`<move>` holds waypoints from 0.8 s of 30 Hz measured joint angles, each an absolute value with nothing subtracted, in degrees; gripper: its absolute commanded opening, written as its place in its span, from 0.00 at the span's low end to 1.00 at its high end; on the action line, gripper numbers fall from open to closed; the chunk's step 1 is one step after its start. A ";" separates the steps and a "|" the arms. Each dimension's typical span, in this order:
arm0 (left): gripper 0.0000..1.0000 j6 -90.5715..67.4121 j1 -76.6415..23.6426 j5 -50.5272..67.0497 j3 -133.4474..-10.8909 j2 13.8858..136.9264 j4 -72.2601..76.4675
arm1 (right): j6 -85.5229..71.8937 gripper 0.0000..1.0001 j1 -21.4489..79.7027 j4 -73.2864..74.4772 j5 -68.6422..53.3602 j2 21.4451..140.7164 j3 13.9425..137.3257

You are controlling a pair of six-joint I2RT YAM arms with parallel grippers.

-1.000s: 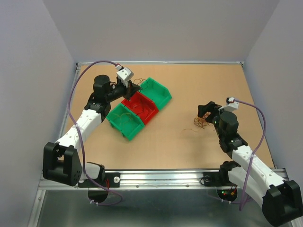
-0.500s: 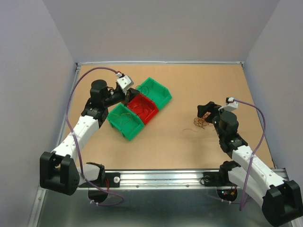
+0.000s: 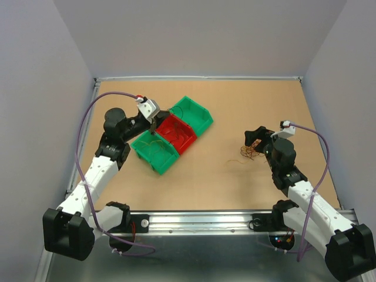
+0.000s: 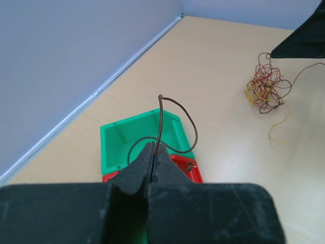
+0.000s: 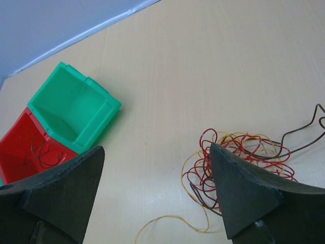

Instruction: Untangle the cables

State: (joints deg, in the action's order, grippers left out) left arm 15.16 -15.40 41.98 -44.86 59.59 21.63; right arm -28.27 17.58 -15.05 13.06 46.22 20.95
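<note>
Pinching one dark brown wire (image 4: 160,117), left gripper (image 4: 154,150) is clamped tight over the red bin (image 3: 189,143). Right gripper (image 5: 155,152) gapes wide, empty, well above the cable clump (image 5: 238,152) on the table (image 3: 235,106).

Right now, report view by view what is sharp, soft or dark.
Top external: even soft light, no glare, the cables too small to resolve singly. Left wrist: the brown wire is crisp, the left gripper a dark, soft-edged mass. Right wrist: the cables are crisp, the right gripper near-black with little detail.
</note>
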 measured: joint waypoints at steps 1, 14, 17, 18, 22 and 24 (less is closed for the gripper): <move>0.00 14.83 -15.40 41.23 -44.86 59.59 21.58 | -28.27 0.89 17.58 -15.05 13.06 46.22 20.95; 0.00 16.97 -15.40 36.75 -43.33 58.30 18.46 | -28.25 0.89 17.58 -15.07 13.15 45.30 20.91; 0.00 17.69 -15.40 35.75 -43.22 60.03 17.96 | -28.23 0.89 17.58 -15.07 13.13 45.30 20.91; 0.00 17.89 -15.40 35.29 -43.42 61.84 17.41 | -28.23 0.89 17.58 -15.07 13.15 45.30 20.91; 0.00 18.17 -15.40 33.04 -46.46 70.02 15.27 | -28.23 0.89 17.58 -15.05 13.15 45.10 20.91; 0.00 18.41 -15.40 31.09 -48.69 75.96 14.52 | -28.23 0.89 17.58 -15.05 13.13 44.75 20.91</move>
State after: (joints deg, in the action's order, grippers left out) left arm 18.41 -15.40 31.09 -48.69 75.96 14.52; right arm -28.23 17.58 -15.05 13.13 44.75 20.91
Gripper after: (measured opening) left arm 0.040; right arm 0.895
